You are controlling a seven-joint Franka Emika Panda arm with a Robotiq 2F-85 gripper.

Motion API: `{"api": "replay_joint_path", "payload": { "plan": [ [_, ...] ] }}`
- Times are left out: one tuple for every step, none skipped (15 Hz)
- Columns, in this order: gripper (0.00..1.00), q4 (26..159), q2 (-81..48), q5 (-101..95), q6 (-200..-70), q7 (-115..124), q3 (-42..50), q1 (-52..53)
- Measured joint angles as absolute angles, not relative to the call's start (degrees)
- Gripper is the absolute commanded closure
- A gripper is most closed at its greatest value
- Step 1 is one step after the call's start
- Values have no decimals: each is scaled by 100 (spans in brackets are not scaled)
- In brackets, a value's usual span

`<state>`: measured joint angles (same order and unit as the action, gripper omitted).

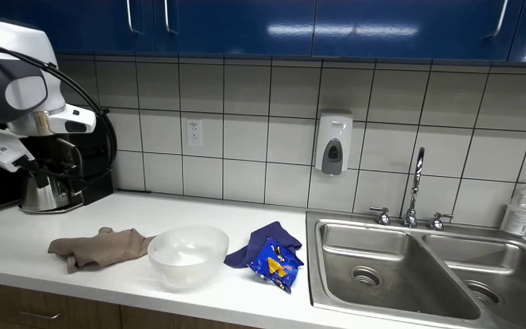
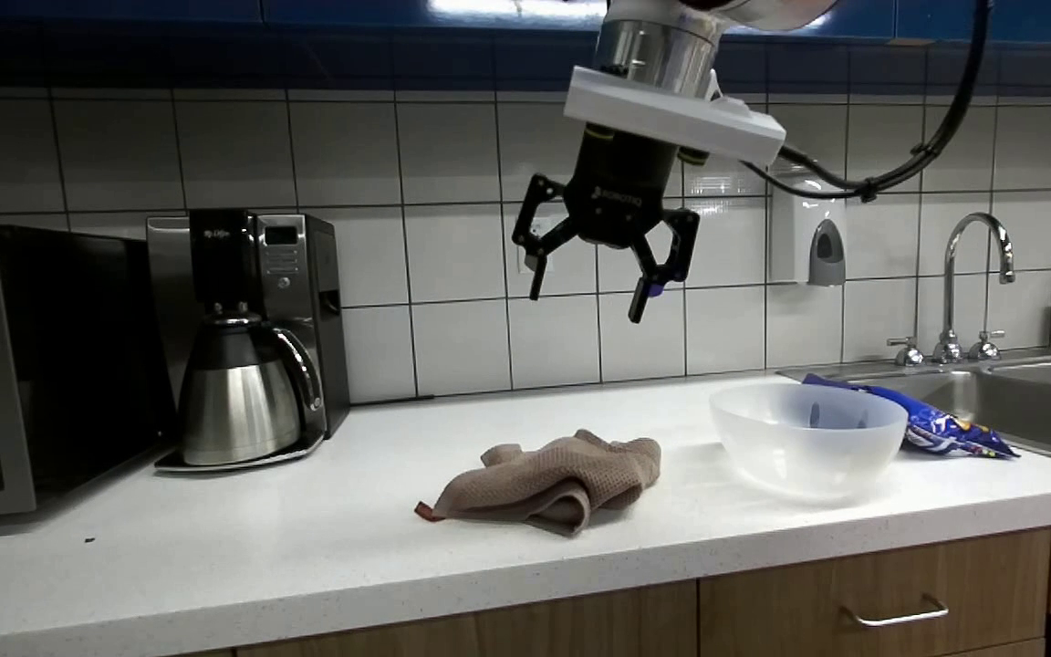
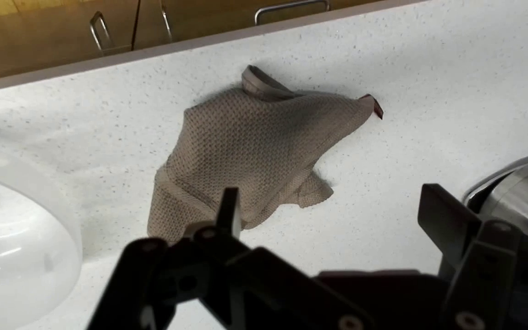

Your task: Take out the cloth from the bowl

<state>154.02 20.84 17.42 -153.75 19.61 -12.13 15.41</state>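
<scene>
Above the bench [image 2: 306, 557], well apart from all that lies on it, hangs my pincer [image 2: 586, 306], its fingers [image 2: 639, 299] spread wide, with nothing held between them. The brown cloth [image 3: 255, 146] lies crumpled on the bench, outside the bowl [image 2: 799, 456] and near it; the wrist view shows a gap between the two. No cloth is visible inside the bowl, so I judge the removal done.

Principal relation: the brown cloth lies below my pincer and, by the wrist view, somewhat toward the bowl and the drawers [image 2: 877, 579]. Its long axis runs slantwise along the bench, from the red tag [image 2: 429, 513] on the side of the coffee maker [image 2: 317, 274] to the folds nearest the bowl. The line between my fingers runs more along this axis than across it. Should a further grasp be wanted, I would probably shift toward the cloth's middle, turn to pinch across it, and descend onto a raised fold; closing flat, I might slide over it.

On the bowl's far side, a purple cloth [image 1: 256, 242] lies partly hidden by a snack packet [image 1: 276, 265]; I take the brown cloth to be the one meant.
</scene>
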Motion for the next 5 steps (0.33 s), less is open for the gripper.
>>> {"api": "replay_joint_path", "payload": {
  "plan": [
    [0,15525,2260,1741,-15309,1963,-1209,1537],
    [0,15641,2436,1732,-15234,1972,-1209,1522],
    [0,15764,2623,1729,-15162,1986,-1209,1499],
    [0,15890,2817,1729,-15086,2002,-1208,1475],
    [0,15953,2980,1720,-14979,2029,-1207,1443]
  ]
}}
